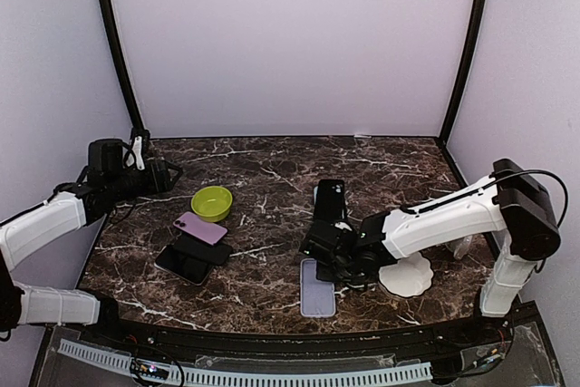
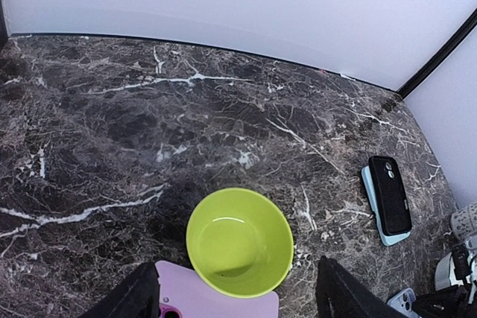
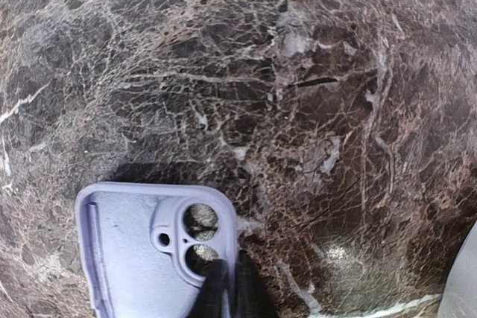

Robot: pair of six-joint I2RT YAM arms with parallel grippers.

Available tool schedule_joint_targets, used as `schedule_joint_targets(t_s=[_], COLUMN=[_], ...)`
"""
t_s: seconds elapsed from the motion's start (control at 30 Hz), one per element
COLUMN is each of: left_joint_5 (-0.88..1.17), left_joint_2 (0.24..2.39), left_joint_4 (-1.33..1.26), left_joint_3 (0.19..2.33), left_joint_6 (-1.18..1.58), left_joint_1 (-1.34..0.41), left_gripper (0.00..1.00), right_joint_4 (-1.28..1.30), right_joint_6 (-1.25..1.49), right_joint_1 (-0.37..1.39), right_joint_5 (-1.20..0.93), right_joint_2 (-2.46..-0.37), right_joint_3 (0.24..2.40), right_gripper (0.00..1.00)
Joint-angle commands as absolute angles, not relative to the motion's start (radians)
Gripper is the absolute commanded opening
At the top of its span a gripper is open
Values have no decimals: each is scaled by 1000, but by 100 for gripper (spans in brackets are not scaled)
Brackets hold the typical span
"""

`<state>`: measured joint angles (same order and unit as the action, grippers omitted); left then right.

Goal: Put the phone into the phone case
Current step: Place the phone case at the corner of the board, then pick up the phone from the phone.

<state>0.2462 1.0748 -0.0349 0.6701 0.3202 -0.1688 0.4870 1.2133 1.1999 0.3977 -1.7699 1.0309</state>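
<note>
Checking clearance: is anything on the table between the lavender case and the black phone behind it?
No object visible: bare marble separates the lavender case from the black phone; only the right gripper sits at the case's rim.

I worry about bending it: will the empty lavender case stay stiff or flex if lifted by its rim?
The lavender case looks like a thin, empty shell, so it is probably light and may flex at the rim. Lying flat on the smooth marble table, it could slide.
</note>
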Motion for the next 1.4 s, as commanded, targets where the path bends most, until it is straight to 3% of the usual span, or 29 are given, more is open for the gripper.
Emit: schedule_joint_targets(t_s=[0.0, 0.07, 0.17, 0.4, 0.8, 1.37], left_joint_5=[213, 188, 187, 393, 456, 529], left_joint_2=[1116, 1153, 1203, 1223, 1283, 1501], left_joint_4=[25, 85, 166, -112, -310, -627], left_joint_3=[684, 714, 760, 547, 373, 294], left_joint_6=[364, 386, 450, 787, 896, 982], left_joint_1=[-172, -171, -159, -75, -11, -3], left_gripper=[75, 79, 85, 84, 75, 69], right_joint_4=[518, 531, 522, 448, 365, 352], right_joint_6=[1195, 1171, 1106, 939, 913, 909], right_joint_1=[1210, 1210, 1207, 1172, 1164, 1164], right_joint_5=[438, 468, 496, 434, 394, 432], right_joint_2=[-1754, -1726, -1682, -1654, -1629, -1554], right_joint_3=[1040, 1047, 1057, 1062, 999, 980], right_gripper=[48, 65, 75, 76, 75, 74])
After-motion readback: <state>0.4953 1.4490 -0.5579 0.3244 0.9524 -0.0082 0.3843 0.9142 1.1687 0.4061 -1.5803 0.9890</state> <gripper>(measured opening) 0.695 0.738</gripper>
